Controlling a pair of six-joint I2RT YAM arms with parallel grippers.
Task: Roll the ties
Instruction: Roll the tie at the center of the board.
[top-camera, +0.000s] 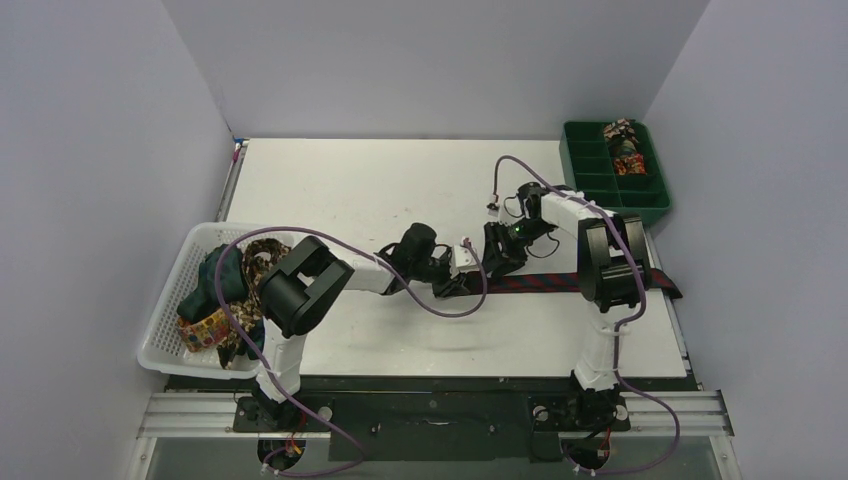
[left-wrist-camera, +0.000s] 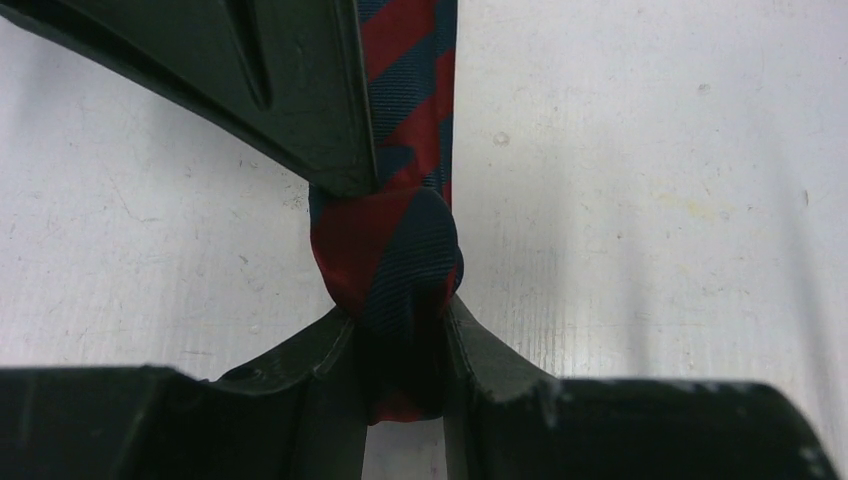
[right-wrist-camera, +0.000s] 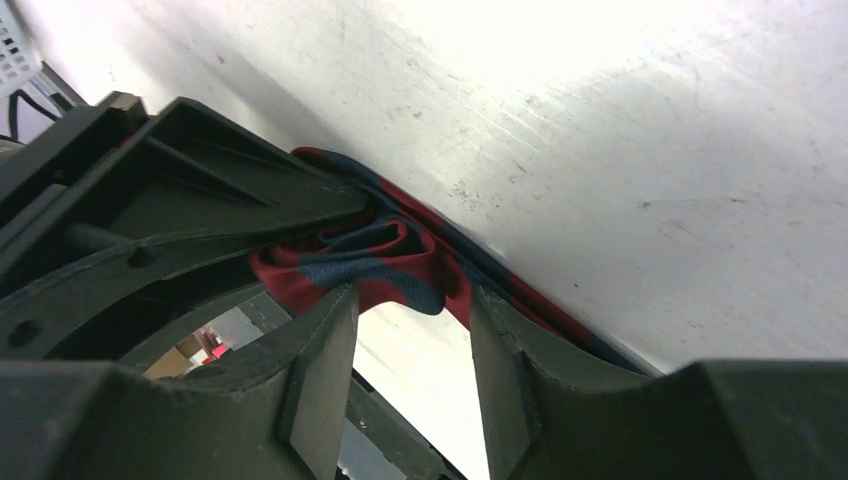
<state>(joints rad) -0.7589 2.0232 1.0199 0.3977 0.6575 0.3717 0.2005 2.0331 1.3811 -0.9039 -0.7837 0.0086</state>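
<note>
We see the striped tie (top-camera: 575, 282) lying flat on the surface (top-camera: 380, 180). Its long axis runs left to right in the top view, and its far end reaches beyond the right arm. A small roll (left-wrist-camera: 392, 262) sits at the tie's left end, where both arms meet. The left end effector (left-wrist-camera: 405, 345) pinches that roll between its fingers and looks straight down the unrolled length, so the fabric yet to be taken up lies directly ahead of it, to the right. The right end effector (right-wrist-camera: 412, 330) is parted, its fingers straddling the roll. We judge the roll must travel rightward along that axis — the left arm is already placed to turn it.
</note>
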